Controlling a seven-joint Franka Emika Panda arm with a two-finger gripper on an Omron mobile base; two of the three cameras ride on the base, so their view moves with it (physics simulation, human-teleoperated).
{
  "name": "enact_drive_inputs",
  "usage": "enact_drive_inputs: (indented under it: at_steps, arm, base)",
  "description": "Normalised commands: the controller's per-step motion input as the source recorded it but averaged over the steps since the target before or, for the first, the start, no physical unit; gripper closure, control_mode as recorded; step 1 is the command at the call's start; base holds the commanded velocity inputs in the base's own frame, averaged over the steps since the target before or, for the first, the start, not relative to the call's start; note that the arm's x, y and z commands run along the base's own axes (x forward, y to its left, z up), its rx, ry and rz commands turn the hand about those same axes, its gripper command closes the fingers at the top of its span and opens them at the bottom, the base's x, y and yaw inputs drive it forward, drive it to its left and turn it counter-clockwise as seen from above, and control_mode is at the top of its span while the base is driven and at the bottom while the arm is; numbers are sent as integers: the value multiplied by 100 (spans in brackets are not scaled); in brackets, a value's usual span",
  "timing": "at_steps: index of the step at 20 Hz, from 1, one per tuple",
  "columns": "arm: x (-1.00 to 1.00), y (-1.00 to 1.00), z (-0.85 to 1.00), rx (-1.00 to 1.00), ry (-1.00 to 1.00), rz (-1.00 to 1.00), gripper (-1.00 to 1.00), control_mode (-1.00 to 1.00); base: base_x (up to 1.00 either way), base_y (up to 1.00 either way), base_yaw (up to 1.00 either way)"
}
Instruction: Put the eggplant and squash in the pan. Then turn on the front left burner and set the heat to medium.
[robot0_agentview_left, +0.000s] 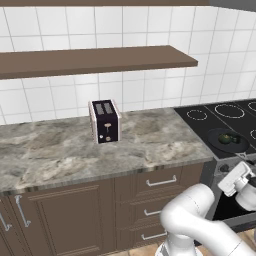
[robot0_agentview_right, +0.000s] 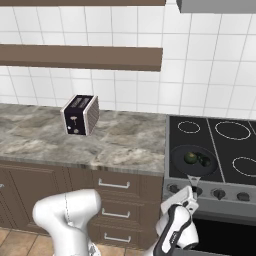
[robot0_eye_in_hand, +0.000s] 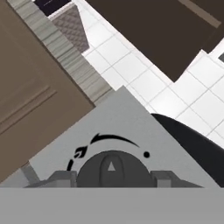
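Pan (robot0_agentview_right: 194, 161) sits on the front left burner (robot0_agentview_left: 227, 141), dark and shallow, with round green squash (robot0_agentview_right: 190, 158) and darker eggplant (robot0_agentview_right: 205, 161) inside. Toaster (robot0_agentview_left: 105, 121) stands well apart on the marble counter (robot0_agentview_left: 60, 150). My claw (robot0_eye_in_hand: 112, 175) is narrowed around the stove knob (robot0_eye_in_hand: 112, 168), fingers (robot0_eye_in_hand: 61, 178) flanking it.

pan (robot0_agentview_right: 194, 160): dark, round, over front left burner (robot0_agentview_right: 178, 154)
squash (robot0_agentview_right: 190, 158): green, inside pan
eggplant (robot0_agentview_right: 205, 161): dark, beside squash

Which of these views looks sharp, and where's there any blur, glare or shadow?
Left base view: even flat light, no clear shadow under the toaster, no glare on the stove glass. Right base view: the same, pan contents small and dark. Hand view: tilted, the stove knob close up and slightly soft-edged.
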Motion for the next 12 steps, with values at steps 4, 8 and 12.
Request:
enact_drive_inputs:
  at_steps: [4, 8, 12]
  arm:
    - [0, 0, 0, -27, -5, 0, 100, -100]
    - [0, 0, 0, -27, -6, 0, 100, -100]
    - [0, 0, 0, -26, -6, 0, 100, -100]
  base:
    - [0, 0, 0]
    - [0, 0, 0]
    - [0, 0, 0]
